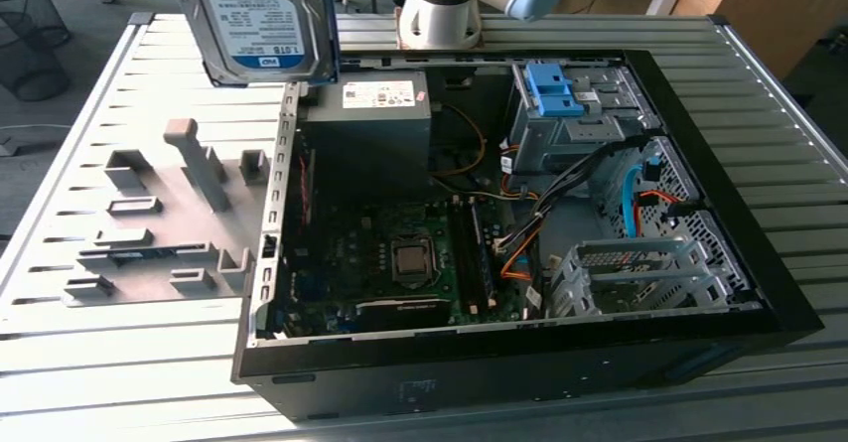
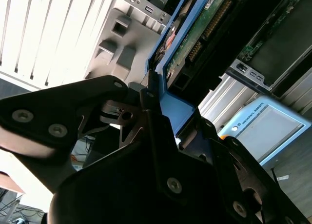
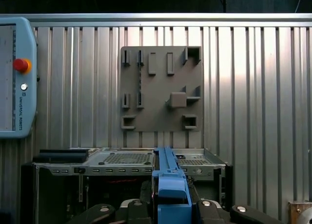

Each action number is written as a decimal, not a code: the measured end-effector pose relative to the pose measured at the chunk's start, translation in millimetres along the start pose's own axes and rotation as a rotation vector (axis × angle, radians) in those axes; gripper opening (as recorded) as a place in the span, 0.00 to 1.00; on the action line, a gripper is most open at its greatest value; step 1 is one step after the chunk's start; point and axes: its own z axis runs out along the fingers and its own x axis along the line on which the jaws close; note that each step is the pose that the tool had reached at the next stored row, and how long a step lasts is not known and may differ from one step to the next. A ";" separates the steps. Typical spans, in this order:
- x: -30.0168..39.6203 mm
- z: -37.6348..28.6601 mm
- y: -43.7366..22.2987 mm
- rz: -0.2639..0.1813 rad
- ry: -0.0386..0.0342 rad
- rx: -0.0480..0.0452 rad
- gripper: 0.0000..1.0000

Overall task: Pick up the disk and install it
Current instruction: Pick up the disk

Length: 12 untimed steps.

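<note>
Disk [image 1: 258, 20], clamped in the gripper [image 3: 170, 207], hangs near the open computer case [image 1: 530, 358] and grey fixture plate [image 1: 146, 223].

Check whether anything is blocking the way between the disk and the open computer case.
Nothing visible does. The gripper holds the disk in the air, clear of the case, which lies open on top. Cables cross inside beside the drive cage.

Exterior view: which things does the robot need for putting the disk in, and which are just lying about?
For the job:
the disk, held up in the shut jaws
the open computer case

Just lying about:
the grey holder plate
the wire bin
the control pendant, in the first wrist view
</note>
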 end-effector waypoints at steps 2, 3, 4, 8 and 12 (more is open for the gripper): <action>0.1 -0.1 -3.0 0.000 0.0001 -0.0002 0.36; 0.1 -0.1 -4.2 0.000 0.0000 -0.0001 0.36; 0.1 -0.1 -5.4 0.000 0.0000 0.0000 0.36; 0.1 -0.2 -8.9 0.000 0.0000 0.0000 0.36; 0.0 -0.2 -10.9 0.000 0.0001 -0.0001 0.36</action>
